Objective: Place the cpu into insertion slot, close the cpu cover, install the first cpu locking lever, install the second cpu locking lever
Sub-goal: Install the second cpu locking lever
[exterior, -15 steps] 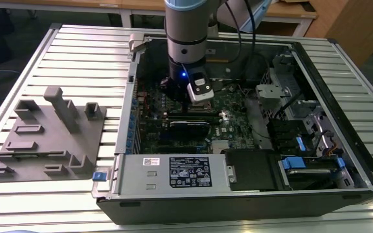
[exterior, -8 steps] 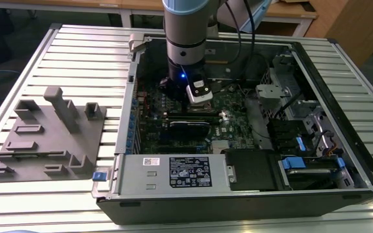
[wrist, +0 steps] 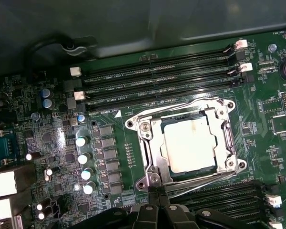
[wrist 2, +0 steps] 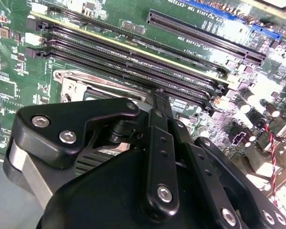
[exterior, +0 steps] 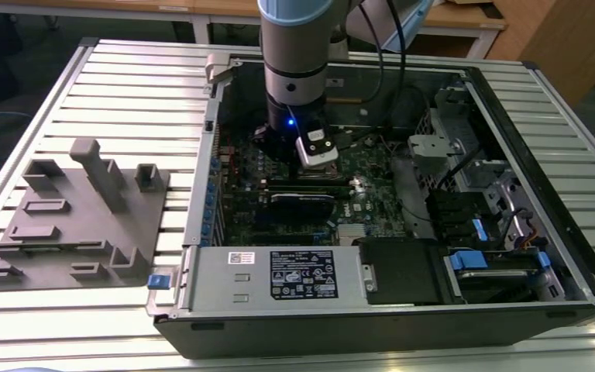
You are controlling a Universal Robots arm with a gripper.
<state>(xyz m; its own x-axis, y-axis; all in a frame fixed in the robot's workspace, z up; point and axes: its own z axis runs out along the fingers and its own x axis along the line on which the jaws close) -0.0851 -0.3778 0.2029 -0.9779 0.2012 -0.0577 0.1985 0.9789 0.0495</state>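
The cpu (wrist: 189,144) lay flat in the insertion slot (wrist: 155,160), its pale metal top showing through the square window of the cpu cover (wrist: 222,143), which lay down over it. That seating made sense: the chip sat level inside the rim, so the frame plate could rest on its edges and pin it. Thin wire locking levers (wrist: 200,181) ran along the socket's sides, one on the side nearest the claw; whether each was hooked under its catch I could not tell.

The claw (wrist: 158,206) hung just short of the socket's near edge, its fingertips drawn together to a narrow point and holding nothing, which I judged suited to pressing a thin wire lever rather than grasping. In the second wrist view the same pinched tip (wrist 2: 158,98) sat right at the socket's corner (wrist 2: 69,86).

Room was tight. Beyond the socket from the claw ran long black memory slots (wrist: 162,76), and another bank (wrist: 219,198) lay beside the claw on the near side, so the levers had only narrow strips of board to swing over. To one side of the claw stood a cluster of capacitors (wrist: 83,157).

In the exterior view the arm (exterior: 297,70) reached straight down into the open computer case (exterior: 504,201), whose walls hemmed it in. The case sat on a slatted table (exterior: 122,85), with a grey fixture block (exterior: 75,217) well away from the claw.
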